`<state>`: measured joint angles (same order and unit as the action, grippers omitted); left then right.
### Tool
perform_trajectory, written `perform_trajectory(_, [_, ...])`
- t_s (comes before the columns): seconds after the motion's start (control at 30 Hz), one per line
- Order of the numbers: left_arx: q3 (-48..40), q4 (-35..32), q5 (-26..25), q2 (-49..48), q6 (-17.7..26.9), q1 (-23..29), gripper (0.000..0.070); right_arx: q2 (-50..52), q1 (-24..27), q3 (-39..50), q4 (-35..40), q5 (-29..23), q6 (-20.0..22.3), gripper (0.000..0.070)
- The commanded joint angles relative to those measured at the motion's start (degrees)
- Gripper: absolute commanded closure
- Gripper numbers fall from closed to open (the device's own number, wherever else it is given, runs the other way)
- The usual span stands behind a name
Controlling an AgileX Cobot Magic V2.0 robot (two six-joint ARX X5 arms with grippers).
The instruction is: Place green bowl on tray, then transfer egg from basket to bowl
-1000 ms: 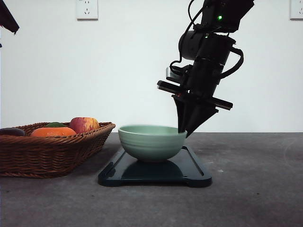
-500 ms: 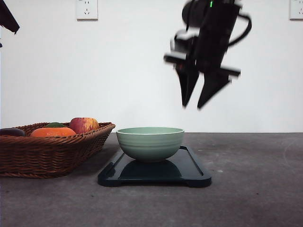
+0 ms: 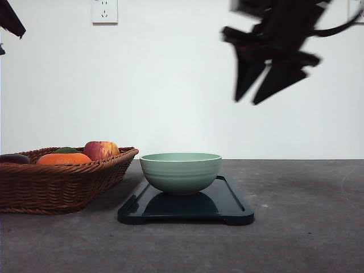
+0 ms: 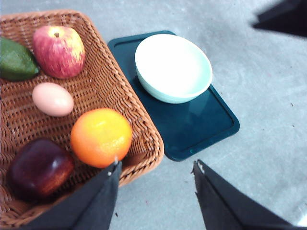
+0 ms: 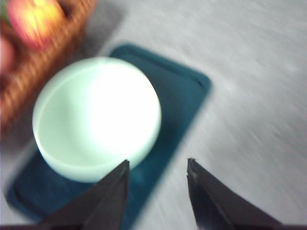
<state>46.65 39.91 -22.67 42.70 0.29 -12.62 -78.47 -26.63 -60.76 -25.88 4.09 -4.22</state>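
Egg (image 4: 53, 99): my next target, I judge; it lies loose in the basket (image 4: 139, 129), between the apple (image 4: 58, 51) and the orange (image 4: 101, 137), touching neither as far as I can tell.
Right claw (image 3: 261, 96): I see its fingers spread apart with nothing between them, high above the table (image 3: 307, 227) and off to the right of the green bowl (image 3: 181, 172); the blur suggests it is moving, and I read it as clear of the bowl so the other arm has room.
Left claw (image 4: 156, 175): fingers apart and empty, poised above the basket's near edge, which suits a descent onto the egg.
Green bowl: upright on the tray (image 3: 233, 207), toward its back left part, mouth open and empty, so the first step looks done.
Basket: beside the tray on the left, rim close to the tray's edge, keeping the carry short.
Crowding: a dark fruit (image 4: 38, 167) and a green one (image 4: 17, 60) share the basket; I would come down straight over the egg to avoid nudging its neighbours.
Grip: smooth and rounded, so I expect it to slip unless squeezed gently across the middle.
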Motion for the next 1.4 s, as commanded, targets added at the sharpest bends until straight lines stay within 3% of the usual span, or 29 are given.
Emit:
perform_trajectory(0.0, [1.31, -1.56, 0.07, 0.49, -2.22, -0.2, 0.0394, 2.71, 0.16, 1.92, 0.36, -0.59, 2.27, 0.0462])
perform_trajectory(0.13, [1.31, -2.61, 3.13, 2.6, -7.45, -0.2, 0.039, 8.95, 0.79, 4.84, -3.72, -1.17, 2.09, 0.0462])
perform_trajectory(0.33, [1.95, -6.68, 4.93, 10.93, -7.45, -0.2, 0.039, 13.73, 0.85, 4.84, -6.96, -1.12, 1.63, 0.0462])
perform_trajectory(0.5, [7.79, -5.91, 6.79, 20.06, -8.79, -0.2, 0.0389, 14.14, 0.85, 4.84, -7.35, -1.12, 1.38, 0.0462])
perform_trajectory(0.63, [14.75, -3.38, 6.79, 27.27, -10.38, -0.2, 0.0378, 14.13, 0.85, 4.84, -7.71, -1.08, 0.74, 0.0462])
perform_trajectory(0.77, [22.78, 1.89, 6.81, 34.84, -10.9, -0.2, 0.0264, 14.13, 0.85, 4.84, -8.08, -1.05, 0.15, 0.0462])
perform_trajectory(1.07, [35.62, 10.21, 9.68, 46.88, -13.95, -0.2, 0.0262, 14.13, 0.85, 4.84, -8.92, -0.88, 0.15, 0.0462])
perform_trajectory(1.37, [36.89, 11.33, 14.15, 52.27, -26.65, -0.2, 0.027, 14.13, 0.85, 4.84, -8.92, 0.66, 0.35, 0.0462])
